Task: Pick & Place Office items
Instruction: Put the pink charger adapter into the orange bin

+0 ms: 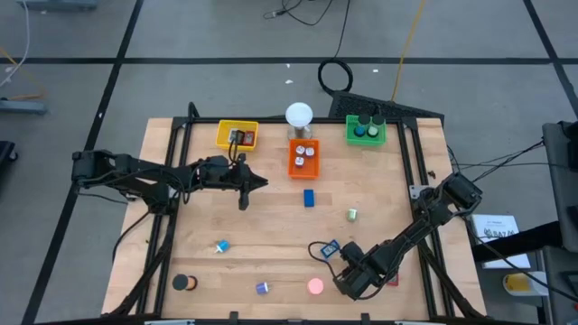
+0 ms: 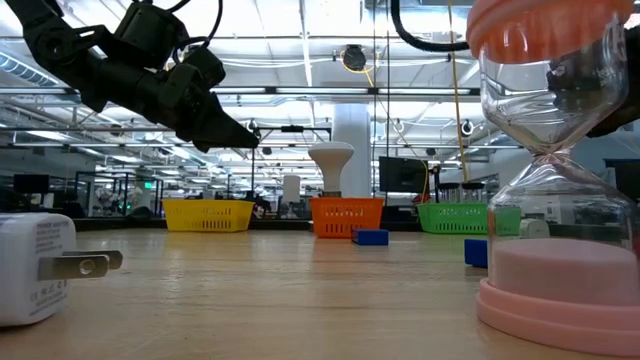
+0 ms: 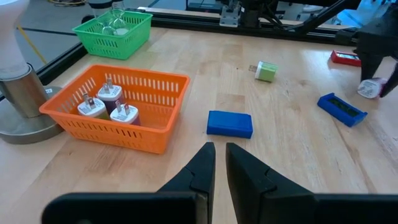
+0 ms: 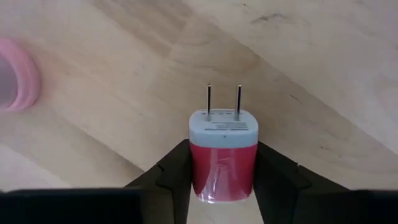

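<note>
Right gripper (image 4: 222,177) jaws clamped on glossy red, white-capped plug adapter (image 4: 222,152), two metal prongs outward, above wooden surface (image 4: 311,74). Left gripper (image 3: 220,163) jaws nearly closed, empty, near mesh orange basket (image 3: 155,134).

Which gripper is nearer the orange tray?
Left. The left gripper hovers just beside the orange tray; the right gripper is at the table's near edge, holding a red charger.

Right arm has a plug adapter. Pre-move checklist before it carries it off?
1. Grasp: right pincer shut on the red plug adapter, prongs facing away from the wrist. Ok.
2. Adapter clear of the table: cannot tell.
3. Orange tray has room: three adapters inside, space left. Ok.
4. Left pincer near the route: hovers shut, beside the tray. Not ok.
5. Blue block lies on the way to the tray: carry above it. Not ok.
</note>
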Motion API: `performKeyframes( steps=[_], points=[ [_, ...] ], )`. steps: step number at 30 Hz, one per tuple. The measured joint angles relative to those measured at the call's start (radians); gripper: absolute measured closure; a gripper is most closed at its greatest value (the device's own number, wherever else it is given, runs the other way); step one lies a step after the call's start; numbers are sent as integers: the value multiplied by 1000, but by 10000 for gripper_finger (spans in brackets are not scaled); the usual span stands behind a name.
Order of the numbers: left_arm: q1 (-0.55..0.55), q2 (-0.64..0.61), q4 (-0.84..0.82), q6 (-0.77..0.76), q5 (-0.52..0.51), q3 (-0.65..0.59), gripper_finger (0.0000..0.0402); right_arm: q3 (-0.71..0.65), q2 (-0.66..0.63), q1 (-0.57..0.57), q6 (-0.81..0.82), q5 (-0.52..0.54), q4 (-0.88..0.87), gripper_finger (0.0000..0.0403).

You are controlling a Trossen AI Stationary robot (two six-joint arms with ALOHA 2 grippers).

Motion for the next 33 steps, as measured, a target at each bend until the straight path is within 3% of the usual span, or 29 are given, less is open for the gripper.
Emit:
performKeyframes(
  steps=[4,9,15,21,24,29,33],
  points=[
    [0,0,-1,6,0,0,360,52,0,-10,-131,107,-19,280],
    [0,0,-1,39,0,0,360,64,0,-62,-385,347,31,277],
    [-21,0,67,58,10,-50,360,-11,7,-211,-830,489,380,274],
    [-62,0,305,66,10,-200,360,-63,76,-400,-1291,432,831,273],
    [-89,0,390,63,11,-257,360,-62,159,-485,-1461,347,1053,272],
    [-139,20,339,58,-36,-263,360,-63,300,-577,-1562,229,1341,271],
    [-175,63,348,60,-88,-255,360,-63,327,-600,-1586,234,1363,271]
  ],
)
